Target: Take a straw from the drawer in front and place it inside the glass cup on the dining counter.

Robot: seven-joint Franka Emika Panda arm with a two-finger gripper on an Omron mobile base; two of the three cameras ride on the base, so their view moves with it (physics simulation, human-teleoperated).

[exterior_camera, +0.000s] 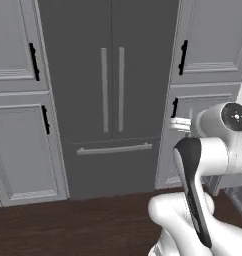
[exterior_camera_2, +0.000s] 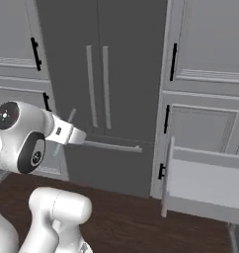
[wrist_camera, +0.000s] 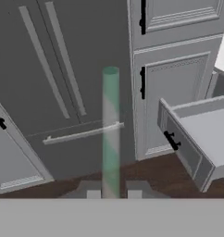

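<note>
In the hand view my gripper [wrist_camera: 114, 192] is shut on the straw [wrist_camera: 110, 139], a pale tube with faint green bands that rises straight up from between the two dark fingertips [wrist_camera: 93, 190]. The right base view shows the straw [exterior_camera_2: 70, 116] as a thin pale line sticking up from the white hand. The drawer [wrist_camera: 204, 134] stands pulled open to the right of the gripper, its black bar handle [wrist_camera: 171, 140] facing me. Its light-grey box [exterior_camera_2: 205, 180] juts out from the cabinets at the right. The glass cup and the dining counter are out of view.
A dark grey fridge [exterior_camera: 110, 100] with two long vertical handles and a bottom pull bar stands straight ahead. Tall grey cabinet doors [exterior_camera: 20, 145] with black handles flank it. Dark wood floor [exterior_camera: 83, 225] lies below. My own arm [exterior_camera: 193, 190] takes up the lower right.
</note>
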